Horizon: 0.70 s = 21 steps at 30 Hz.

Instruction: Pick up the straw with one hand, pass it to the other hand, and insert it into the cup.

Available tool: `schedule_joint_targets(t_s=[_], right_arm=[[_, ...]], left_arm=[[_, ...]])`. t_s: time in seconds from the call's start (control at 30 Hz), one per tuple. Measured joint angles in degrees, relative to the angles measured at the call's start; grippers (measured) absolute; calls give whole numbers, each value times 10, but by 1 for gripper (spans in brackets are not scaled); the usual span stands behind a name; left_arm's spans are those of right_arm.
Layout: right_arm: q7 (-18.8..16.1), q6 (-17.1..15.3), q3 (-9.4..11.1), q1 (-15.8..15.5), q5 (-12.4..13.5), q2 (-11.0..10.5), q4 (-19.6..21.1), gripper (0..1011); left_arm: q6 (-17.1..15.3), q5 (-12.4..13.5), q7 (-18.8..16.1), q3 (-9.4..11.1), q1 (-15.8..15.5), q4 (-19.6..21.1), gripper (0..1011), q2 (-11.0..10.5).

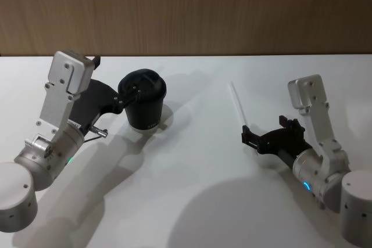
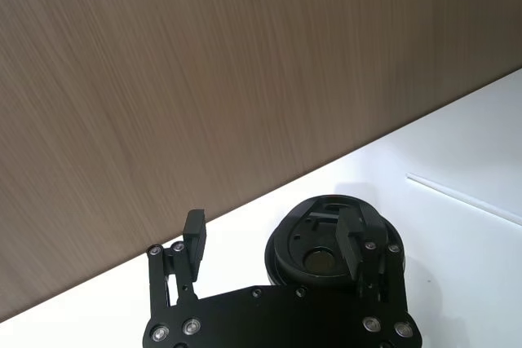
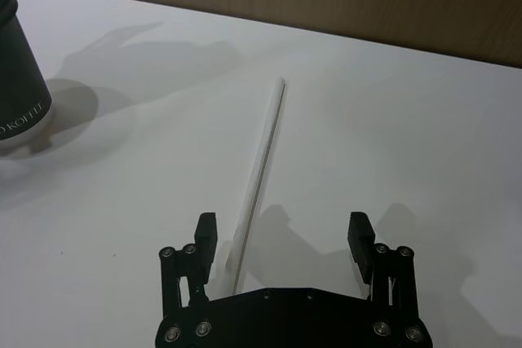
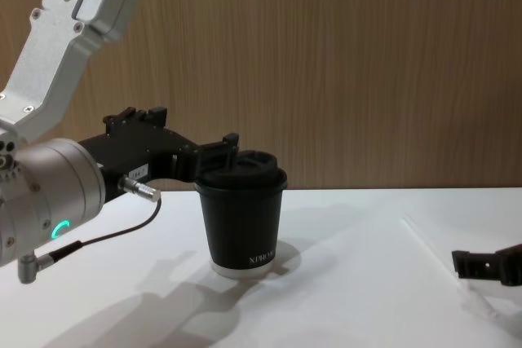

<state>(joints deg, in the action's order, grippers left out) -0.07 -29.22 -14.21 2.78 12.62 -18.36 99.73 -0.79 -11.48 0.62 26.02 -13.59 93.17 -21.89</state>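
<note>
Your straw (image 1: 238, 104) lies flat on the white bench (image 1: 186, 201), in its right half. It is well apart from the cup (image 1: 145, 108), which stands upright and lidded in the left half. Your right tool (image 3: 281, 224) sits low at the straw's near end, fingers spread wide, with that end between them, close to one finger (image 3: 204, 234). Your left tool (image 2: 273, 222) is at lid height by the cup, also spread. One finger (image 2: 355, 242) is over the lid, the other beside the cup.
</note>
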Motion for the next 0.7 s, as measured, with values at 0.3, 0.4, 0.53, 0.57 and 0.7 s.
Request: schedule_joint_targets(t_s=[0.3, 0.4, 0.53, 0.57, 0.7], right_arm=[[-10, -9, -4, 1, -3, 1, -4, 1001], [-12, -12, -6, 2, -4, 2, -6, 1001], [-15, -14, -7, 2, -6, 3, -8, 1001], [-15, -15, -8, 3, -6, 4, -9, 1001], [-18, -17, -8, 3, -8, 5, -11, 1001]], left_arm=[[0, 0, 0, 0, 0, 0, 1003, 0], [0, 0, 0, 0, 0, 0, 1003, 0], [0, 0, 0, 0, 0, 0, 1003, 0], [0, 0, 0, 0, 0, 0, 1003, 0], [0, 0, 0, 0, 0, 0, 1003, 0]])
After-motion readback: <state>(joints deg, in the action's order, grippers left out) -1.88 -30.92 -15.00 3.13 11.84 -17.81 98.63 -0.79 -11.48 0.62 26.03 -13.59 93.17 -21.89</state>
